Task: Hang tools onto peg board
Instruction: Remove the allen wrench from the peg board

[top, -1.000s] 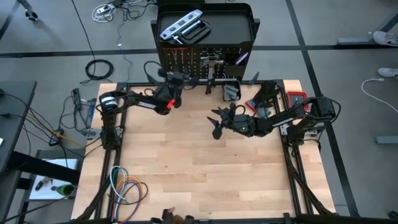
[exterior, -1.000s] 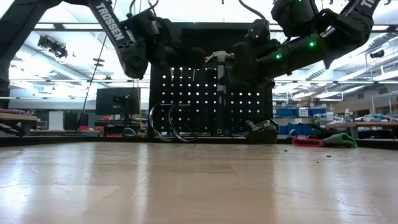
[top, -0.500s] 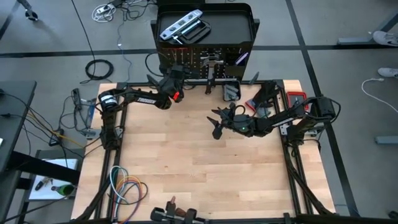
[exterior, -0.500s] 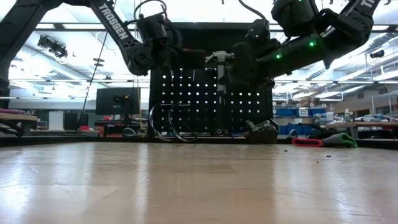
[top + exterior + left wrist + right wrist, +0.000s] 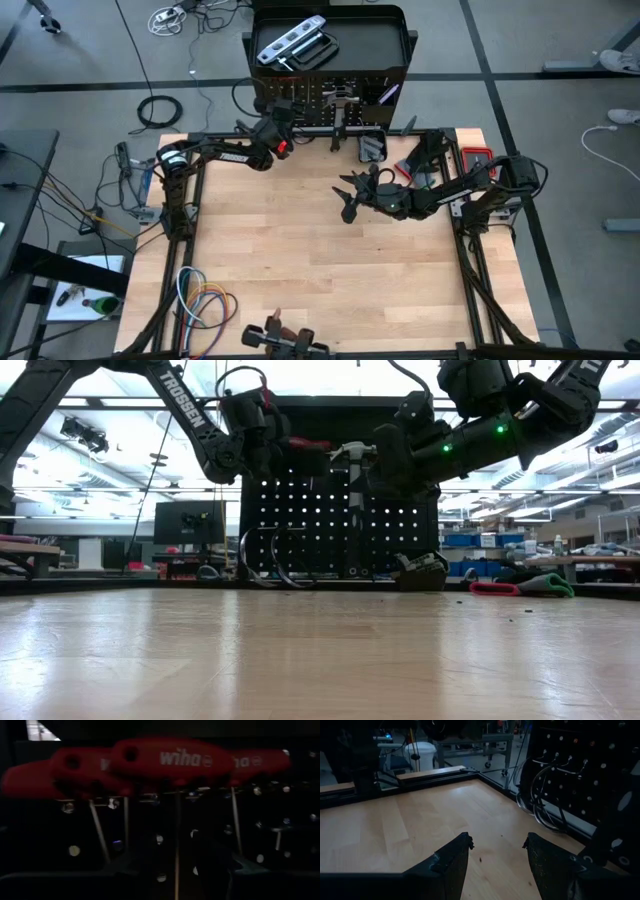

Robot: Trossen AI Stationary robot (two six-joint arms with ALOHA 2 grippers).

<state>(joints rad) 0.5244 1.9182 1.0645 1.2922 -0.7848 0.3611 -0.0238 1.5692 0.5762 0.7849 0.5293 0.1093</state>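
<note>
Red T-handle drivers fill the left wrist view: four red handles in a row, thin shafts hanging down against the peg board. The nearest is not held by the left gripper, which sits hard up against the board's left part at upper-row height; in the low view the red handle shows just ahead of that gripper. Its fingers stand part open around the tool's shaft.

Step in hand, as judged: bringing the open left gripper up to the drivers on the board.

Centre: a hammer hangs on the board, and dark hoops hang low on it. A level lies in the tray on top of the stand.

Right: right gripper hovers over the table's middle, fingers spread and empty, well apart from the board. Grey work gloves lie at the table's right back corner.
</note>
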